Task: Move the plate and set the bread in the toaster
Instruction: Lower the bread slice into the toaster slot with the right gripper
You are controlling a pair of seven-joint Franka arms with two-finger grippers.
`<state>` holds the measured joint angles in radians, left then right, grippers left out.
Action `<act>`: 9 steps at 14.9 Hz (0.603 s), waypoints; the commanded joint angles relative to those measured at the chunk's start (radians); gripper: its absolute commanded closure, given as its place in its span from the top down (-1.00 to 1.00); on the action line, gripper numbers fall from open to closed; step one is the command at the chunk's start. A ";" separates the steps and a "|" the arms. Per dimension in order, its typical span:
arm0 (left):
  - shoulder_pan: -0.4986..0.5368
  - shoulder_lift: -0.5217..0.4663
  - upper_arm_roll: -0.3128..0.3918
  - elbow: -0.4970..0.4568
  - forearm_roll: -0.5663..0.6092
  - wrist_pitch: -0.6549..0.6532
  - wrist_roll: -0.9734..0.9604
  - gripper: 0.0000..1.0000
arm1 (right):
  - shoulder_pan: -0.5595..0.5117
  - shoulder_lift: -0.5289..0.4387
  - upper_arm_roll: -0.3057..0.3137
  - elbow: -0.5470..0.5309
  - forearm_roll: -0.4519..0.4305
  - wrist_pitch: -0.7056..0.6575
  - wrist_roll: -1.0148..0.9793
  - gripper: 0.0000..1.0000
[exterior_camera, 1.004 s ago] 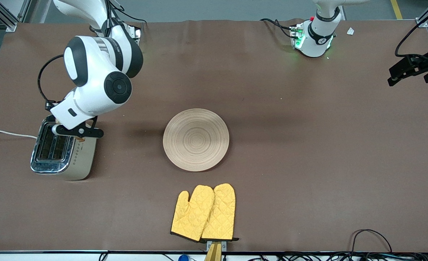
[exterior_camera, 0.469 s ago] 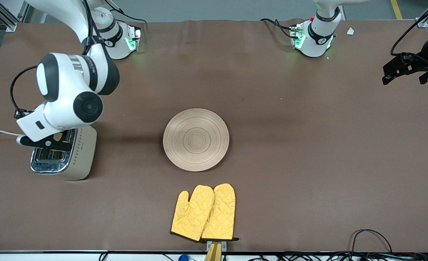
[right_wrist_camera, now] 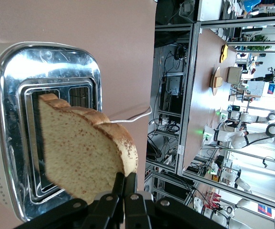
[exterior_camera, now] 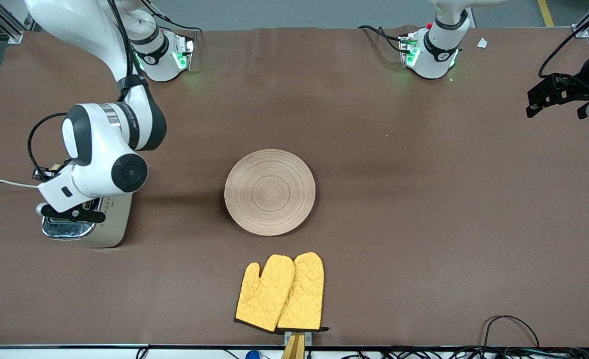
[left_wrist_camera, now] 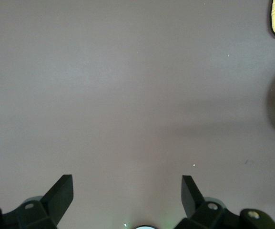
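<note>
Bread point(right_wrist_camera: 82, 150) held over toaster point(exterior_camera: 106, 227) at the right arm's end of the bench point(exterior_camera: 424, 199).

Right gripper point(right_wrist_camera: 124, 183) has its fingers clenched on the slice's edge, seemingly just above a slot. Plate point(exterior_camera: 269, 192) lies mid-bench, yellow mitts point(exterior_camera: 280, 291) at its 6 o'clock. Left gripper point(left_wrist_camera: 127, 191) waits over bare bench, fingers released.

Brown table in a lab room

A brown cloth point(exterior_camera: 374, 124) covers the table; a grey floor point(exterior_camera: 284, 12) runs along the top of the front view. The right wrist view shows metal-framed shelving point(right_wrist_camera: 185, 95) with tangled cables and more workbenches under bright light.
</note>
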<state>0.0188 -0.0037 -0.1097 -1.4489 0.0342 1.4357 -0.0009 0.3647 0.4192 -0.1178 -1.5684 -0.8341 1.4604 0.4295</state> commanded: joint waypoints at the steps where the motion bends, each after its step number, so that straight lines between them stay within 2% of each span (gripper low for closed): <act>1: 0.007 0.011 0.001 0.008 -0.016 0.008 0.009 1.00 | -0.024 -0.005 0.012 -0.009 -0.013 0.017 0.017 -0.99; 9: 0.021 0.010 0.001 -0.002 -0.039 0.017 -0.007 1.00 | -0.033 0.018 0.012 -0.010 -0.010 0.031 0.017 -0.96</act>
<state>0.0248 0.0088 -0.1091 -1.4489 0.0214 1.4407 -0.0039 0.3507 0.4331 -0.1175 -1.5686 -0.8338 1.4760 0.4296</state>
